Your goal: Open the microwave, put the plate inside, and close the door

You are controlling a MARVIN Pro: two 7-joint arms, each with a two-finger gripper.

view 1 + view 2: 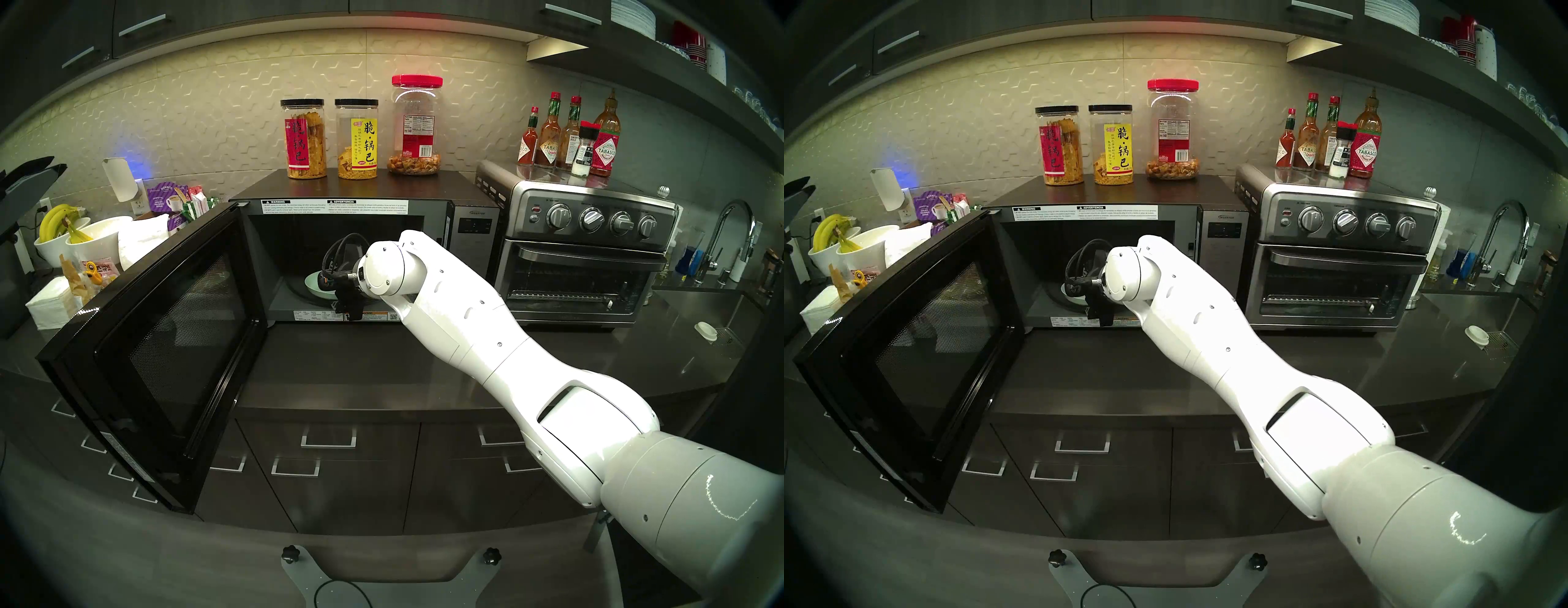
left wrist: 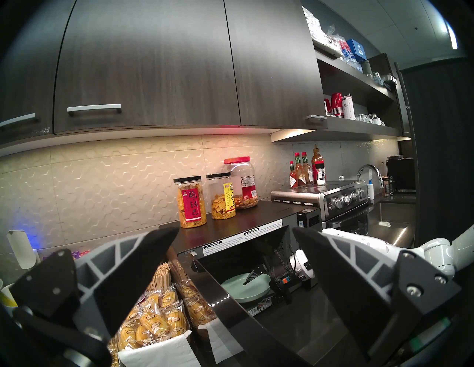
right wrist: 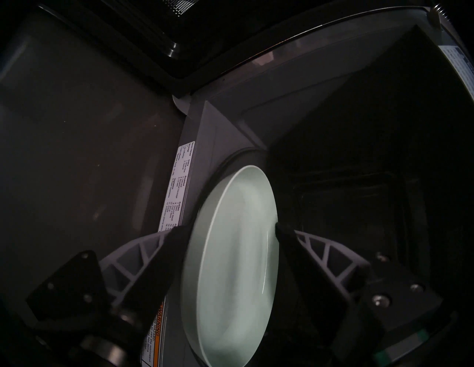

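Right wrist view: right gripper [image 3: 232, 228] inside the microwave [image 3: 333, 107] cavity, fingers [image 3: 169, 246] straddling the plate [image 3: 230, 269], one on each side of its rim; whether pressing or just clear, not discernible.
Plate: pale mint green, round, shallow, between the jaws, over the turntable [image 3: 225, 164], near the cavity's front edge.
Door [image 1: 169, 339]: swung fully open, away on the left of the right gripper, mesh inner window facing the cavity.
Left wrist view: left gripper [image 2: 234, 235] spread wide, empty, raised above and left of the door; plate [image 2: 238, 289] seen ahead and below through the gap.
Snack jars [image 1: 304, 140]: three on the microwave top, above the right gripper.
Toaster oven [image 1: 585, 254]: right of the microwave, well apart from both grippers.
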